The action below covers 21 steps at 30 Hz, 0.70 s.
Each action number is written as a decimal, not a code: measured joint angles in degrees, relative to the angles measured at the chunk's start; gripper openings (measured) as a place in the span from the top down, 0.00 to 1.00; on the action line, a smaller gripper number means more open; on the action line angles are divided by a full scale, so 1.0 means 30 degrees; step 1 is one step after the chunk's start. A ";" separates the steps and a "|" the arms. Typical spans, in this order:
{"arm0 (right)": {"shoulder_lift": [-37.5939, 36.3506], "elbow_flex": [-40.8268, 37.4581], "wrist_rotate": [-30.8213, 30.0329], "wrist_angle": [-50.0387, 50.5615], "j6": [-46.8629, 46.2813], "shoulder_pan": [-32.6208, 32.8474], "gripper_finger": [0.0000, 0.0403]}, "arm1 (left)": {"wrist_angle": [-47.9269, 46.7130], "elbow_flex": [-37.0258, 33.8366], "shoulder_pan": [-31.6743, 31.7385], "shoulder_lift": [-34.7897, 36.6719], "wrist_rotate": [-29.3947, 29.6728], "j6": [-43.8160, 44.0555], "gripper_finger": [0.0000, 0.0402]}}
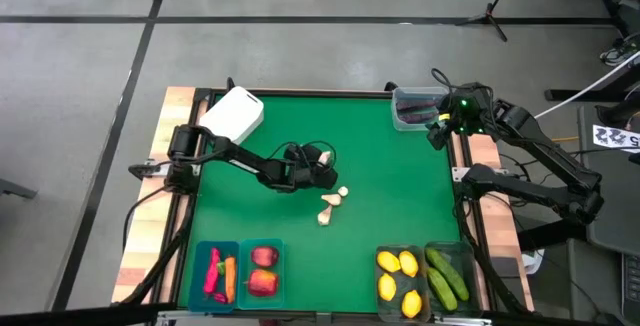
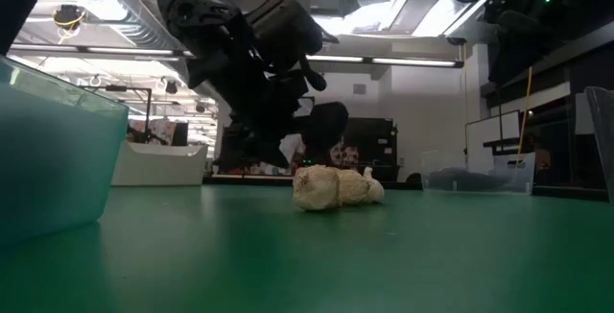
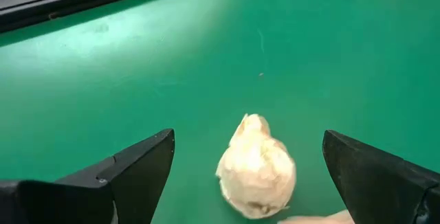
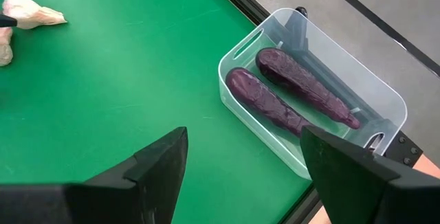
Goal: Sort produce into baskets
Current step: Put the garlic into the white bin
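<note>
Four white garlic bulbs [image 1: 331, 206] lie on the green table near its middle; some also show in the low view [image 2: 334, 188]. My left gripper [image 1: 328, 178] hovers open just above and left of them; its wrist view shows one bulb [image 3: 257, 170] lying between the two fingers, untouched. My right gripper [image 1: 437, 131] is open and empty at the far right, beside the clear tub [image 4: 313, 90] that holds two dark purple eggplants [image 4: 275, 104].
A white box [image 1: 232, 115] stands at the far left. Along the near edge stand a teal basket with peppers and a carrot [image 1: 218, 274], a teal basket with apples [image 1: 263, 271], a bin of lemons [image 1: 399, 276] and a bin of cucumbers [image 1: 447, 276].
</note>
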<state>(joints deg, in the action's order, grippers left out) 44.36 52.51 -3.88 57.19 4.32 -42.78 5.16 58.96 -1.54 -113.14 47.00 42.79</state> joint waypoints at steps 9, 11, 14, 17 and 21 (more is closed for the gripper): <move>0.0000 0.0000 0.0008 0.0000 -0.0364 0.0007 0.30 | 0.0135 0.0007 0.0028 -0.1428 -0.0159 0.0942 0.10; 0.0007 0.0000 0.0014 0.0000 -0.0364 0.0007 0.30 | 0.0325 0.0007 0.0042 -0.1931 -0.0283 0.1463 0.10; 0.0000 0.0000 0.0015 0.0000 -0.0364 0.0000 0.30 | 0.0513 0.0051 0.0024 -0.2330 -0.0065 0.1699 0.10; 0.0003 0.0000 0.0015 0.0007 -0.0364 0.0007 0.30 | 0.0587 0.0051 0.0013 -0.2390 0.0021 0.1702 0.10; 0.0000 0.0000 0.0015 0.0007 -0.0364 0.0002 0.30 | 0.0695 0.0044 0.0033 -0.2324 -0.0069 0.1350 0.11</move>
<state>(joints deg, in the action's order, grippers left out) 44.36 52.51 -3.84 57.21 3.22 -42.78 7.25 59.09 -1.44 -120.11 46.79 46.84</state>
